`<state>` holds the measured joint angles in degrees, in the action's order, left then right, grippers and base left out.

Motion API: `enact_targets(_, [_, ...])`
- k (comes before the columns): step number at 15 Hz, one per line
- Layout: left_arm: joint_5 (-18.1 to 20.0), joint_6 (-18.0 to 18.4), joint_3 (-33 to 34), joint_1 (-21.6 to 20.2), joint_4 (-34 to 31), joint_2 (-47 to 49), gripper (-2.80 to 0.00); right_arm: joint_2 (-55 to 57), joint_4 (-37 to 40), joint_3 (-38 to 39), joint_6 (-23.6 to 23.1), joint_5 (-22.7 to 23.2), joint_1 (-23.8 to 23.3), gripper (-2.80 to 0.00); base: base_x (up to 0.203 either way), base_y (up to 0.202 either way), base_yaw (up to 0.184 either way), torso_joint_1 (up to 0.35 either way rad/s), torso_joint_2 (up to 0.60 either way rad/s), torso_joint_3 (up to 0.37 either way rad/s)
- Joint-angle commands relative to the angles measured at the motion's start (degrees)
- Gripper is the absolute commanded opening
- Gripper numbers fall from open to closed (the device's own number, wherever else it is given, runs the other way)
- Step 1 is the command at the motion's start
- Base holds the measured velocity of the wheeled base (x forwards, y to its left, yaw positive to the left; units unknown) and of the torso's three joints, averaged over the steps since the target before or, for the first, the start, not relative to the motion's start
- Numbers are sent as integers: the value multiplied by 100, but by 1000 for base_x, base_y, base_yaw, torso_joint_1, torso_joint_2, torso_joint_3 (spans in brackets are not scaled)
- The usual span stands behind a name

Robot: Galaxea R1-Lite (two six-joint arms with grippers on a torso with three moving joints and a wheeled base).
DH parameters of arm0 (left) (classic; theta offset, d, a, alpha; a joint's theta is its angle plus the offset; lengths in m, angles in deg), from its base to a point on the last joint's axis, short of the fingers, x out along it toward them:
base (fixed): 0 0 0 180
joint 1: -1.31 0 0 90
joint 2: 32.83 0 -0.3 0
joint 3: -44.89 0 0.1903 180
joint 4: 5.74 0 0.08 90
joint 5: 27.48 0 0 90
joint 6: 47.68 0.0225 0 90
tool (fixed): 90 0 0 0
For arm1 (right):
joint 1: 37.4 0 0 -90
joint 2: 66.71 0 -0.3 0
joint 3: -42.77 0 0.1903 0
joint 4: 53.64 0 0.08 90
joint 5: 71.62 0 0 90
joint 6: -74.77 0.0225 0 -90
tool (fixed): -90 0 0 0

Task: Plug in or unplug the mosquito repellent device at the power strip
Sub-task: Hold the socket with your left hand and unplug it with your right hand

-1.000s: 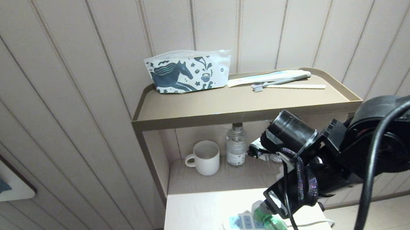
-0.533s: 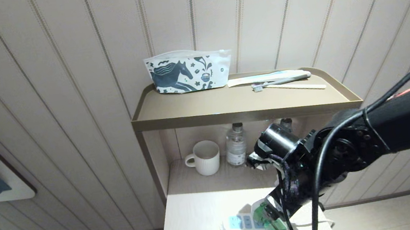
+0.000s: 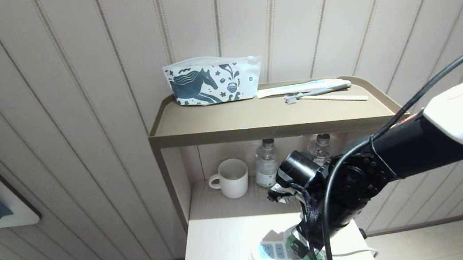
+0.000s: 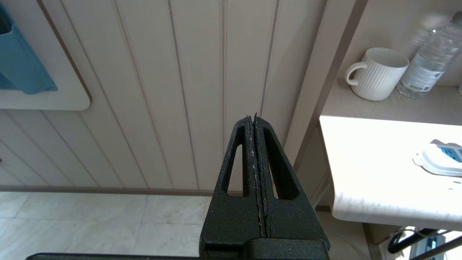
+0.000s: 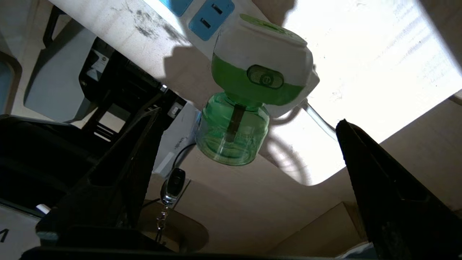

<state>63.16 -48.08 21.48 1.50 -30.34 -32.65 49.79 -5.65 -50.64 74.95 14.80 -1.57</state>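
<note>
**Repellent seated in the strip, right jaws spread around it**

The mosquito repellent device (image 5: 258, 90) sits plugged into the end socket of the power strip (image 3: 270, 254), the socket nearest the cord, with its white-and-green head against the strip and its green bottle (image 5: 232, 133) jutting out past the strip. The strip lies near the front edge of the pale bench (image 3: 225, 256), which leaves the bottle free of the surface and open to a grip from the side.

The right gripper (image 5: 249, 173) hangs just beside the device, on the cord side of the strip. Its jaws stand wide, one on each side of the bottle and touching neither side, so nothing is held. That spread suits either a fresh release or a lining-up for a pull; I judge the plug fully home.

The left gripper (image 4: 254, 144) is parked well away from the strip, beyond the bench's far end, jaws pressed together and empty.
</note>
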Motion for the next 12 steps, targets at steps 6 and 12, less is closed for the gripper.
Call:
enact_targets(6, [-2, -4, -7, -1, 0, 8, -280, 506, 366, -687, -563, 19, -129, 0, 0, 0, 0, 0, 0, 0])
enact_targets(12, [-2, -4, 5, -1, 0, 8, -280, 924, 375, -843, 34, 33, -134, 0, 0, 0, 0, 0, 0, 0])
